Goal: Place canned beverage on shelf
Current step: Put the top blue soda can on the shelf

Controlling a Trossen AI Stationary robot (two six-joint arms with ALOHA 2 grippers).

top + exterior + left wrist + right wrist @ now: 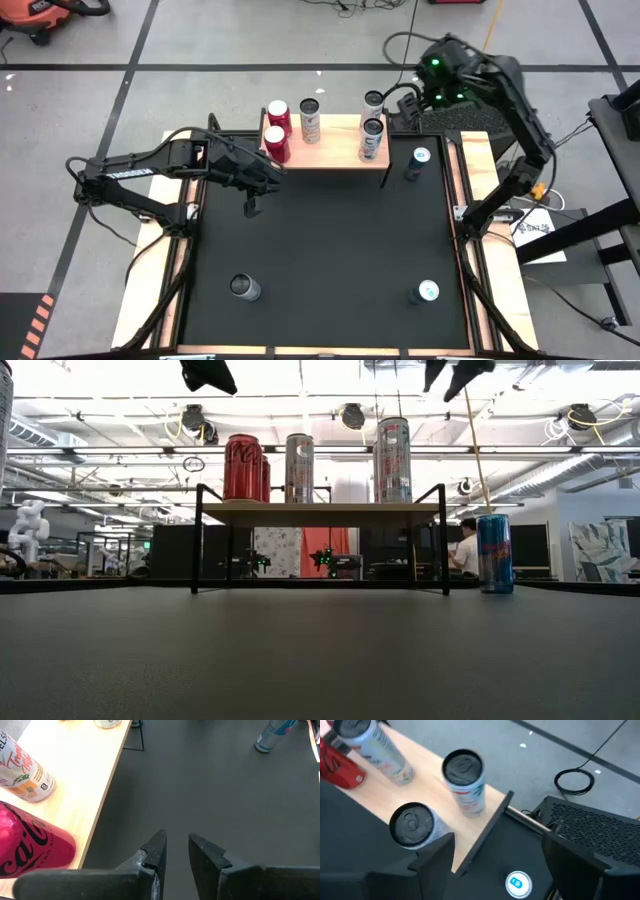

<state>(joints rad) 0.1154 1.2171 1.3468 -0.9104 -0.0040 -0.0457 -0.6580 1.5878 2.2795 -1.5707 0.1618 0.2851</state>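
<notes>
- Cans stand upright on the shelf (335, 150), five in all: two red cans (277, 130) at its left end, a white can (309, 119) beside them, and two silver cans (372, 128) at its right end.
- Three more cans stand on the black mat (330, 250): a blue can (417, 163) just off the shelf's right end, one near the mat's front-left corner (243, 288) and one near its front-right corner (426, 293).
- Right gripper (495, 855) hangs above the shelf's right end with its fingers spread wide and nothing between them; in its wrist view the near silver can (412, 826) sits just outside one finger, and the blue can's top (517, 884) shows lower down between the fingers.
- Left gripper (176, 851) hovers over the mat just in front of the shelf's left end, jaws nearly shut and empty, the red cans close beside it.
- Judging by this, the can at the right end is set down and released, and the blue can looks the likeliest next pick.
- That blue can stands upright, long axis vertical, below the right gripper and a little toward the mat's right edge; the right arm is far nearer to it than the left.
- A reach from above would need the fingers to clear the shelf's black leg (482, 834), which stands between the silver cans and the blue can.
</notes>
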